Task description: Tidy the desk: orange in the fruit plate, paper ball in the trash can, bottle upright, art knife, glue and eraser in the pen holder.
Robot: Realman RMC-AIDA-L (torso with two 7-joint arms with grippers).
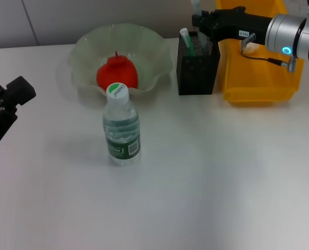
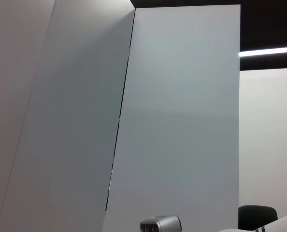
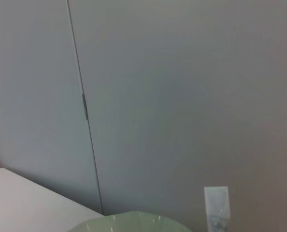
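The orange lies in the pale-green fruit plate, whose rim also shows in the right wrist view. The bottle stands upright on the desk in front of the plate. The black mesh pen holder holds a green-and-white stick. My right gripper hovers just above the holder. A pale slim thing stands up at the gripper and also shows in the right wrist view; I cannot tell if it is held. The yellow trash can stands right of the holder. The eraser is out of view.
My left gripper is parked at the desk's left edge. A pale lump shows in the trash can behind the right arm's cable. The left wrist view shows mostly wall panels.
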